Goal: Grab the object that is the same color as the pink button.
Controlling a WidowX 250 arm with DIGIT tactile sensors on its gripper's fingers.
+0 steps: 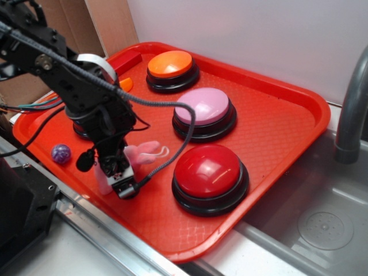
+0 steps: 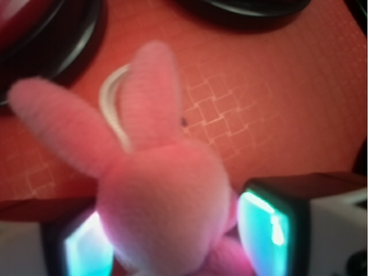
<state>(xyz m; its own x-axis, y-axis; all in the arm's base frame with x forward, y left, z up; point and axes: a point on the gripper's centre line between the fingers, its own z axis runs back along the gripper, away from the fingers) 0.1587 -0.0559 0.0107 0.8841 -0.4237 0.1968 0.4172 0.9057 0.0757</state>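
Observation:
The pink button (image 1: 202, 106), a pale pink dome on a black base, sits mid-tray. The object, a small pink plush toy (image 1: 145, 152) with two long ears and a thin white loop (image 2: 109, 103), lies on the orange-red tray (image 1: 276, 132) left of the red button (image 1: 208, 171). My gripper (image 1: 118, 181) is down at the tray beside it. In the wrist view the plush head (image 2: 167, 195) fills the gap between the glowing fingertips (image 2: 261, 230), and my gripper (image 2: 172, 241) is shut on it, the ears pointing away from me.
An orange button (image 1: 171, 64) stands at the tray's back. A small purple ball (image 1: 61, 153) lies near the left edge, and another black base (image 1: 80, 131) is half hidden behind my arm. A metal sink (image 1: 322, 224) and grey faucet (image 1: 351, 109) are on the right.

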